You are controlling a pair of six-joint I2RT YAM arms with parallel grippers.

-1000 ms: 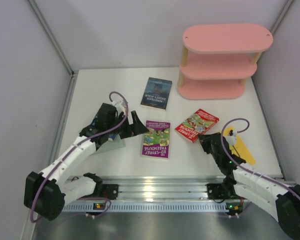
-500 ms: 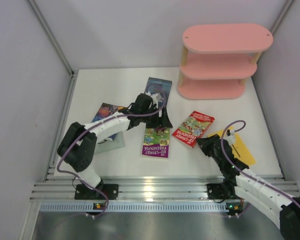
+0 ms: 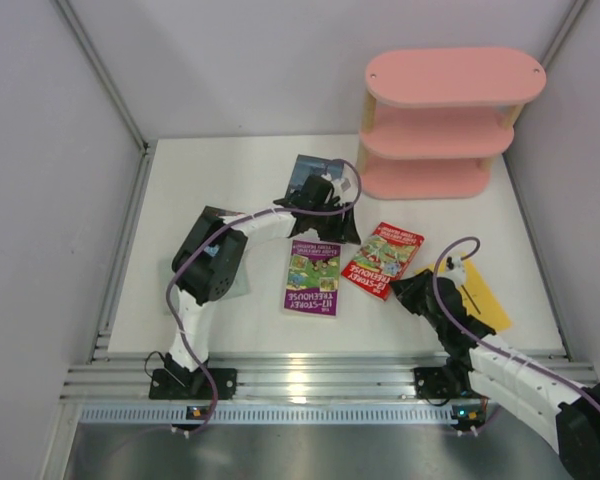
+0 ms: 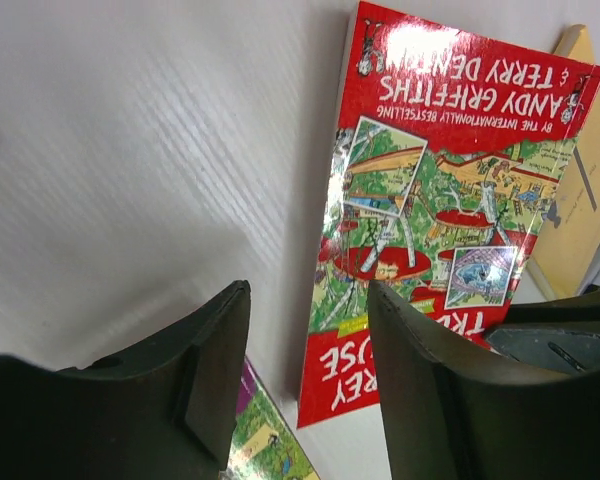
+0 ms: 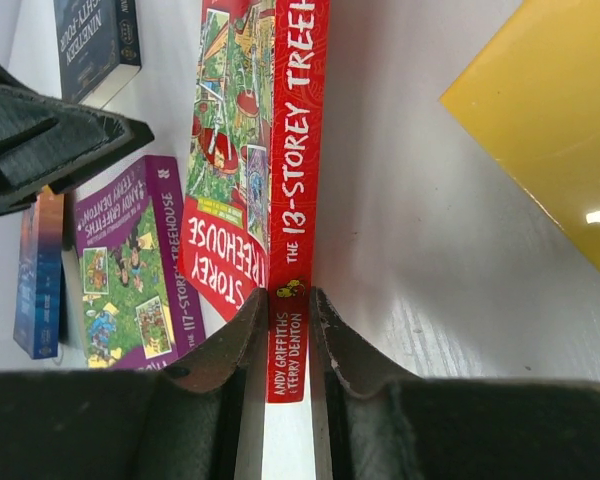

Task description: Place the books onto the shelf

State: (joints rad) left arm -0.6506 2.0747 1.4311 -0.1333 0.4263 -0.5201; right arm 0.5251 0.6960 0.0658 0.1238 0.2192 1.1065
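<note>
At right tool (image 5: pixel 288 300) | red book (image 5: pixel 295 150) (cartoon cover) spine pinched | left tool (image 4: pixel 307 300) parted

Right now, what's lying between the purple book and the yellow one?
The red book lies between the purple book and the yellow book, its spine pinched by the right gripper. The top view shows it.

The top camera looks down from above and behind the arm bases (image 3: pixel 190 385), far enough to hold the whole table (image 3: pixel 230 170) and shelf (image 3: pixel 450 75). The left wrist camera hangs close over the table, facing past the left gripper (image 4: pixel 308 300) to the red book (image 4: pixel 430 230) just ahead of its jaws. The right wrist camera, even nearer, looks along the right gripper (image 5: pixel 288 300) at that book's spine between its jaws. All three share this book.
</note>
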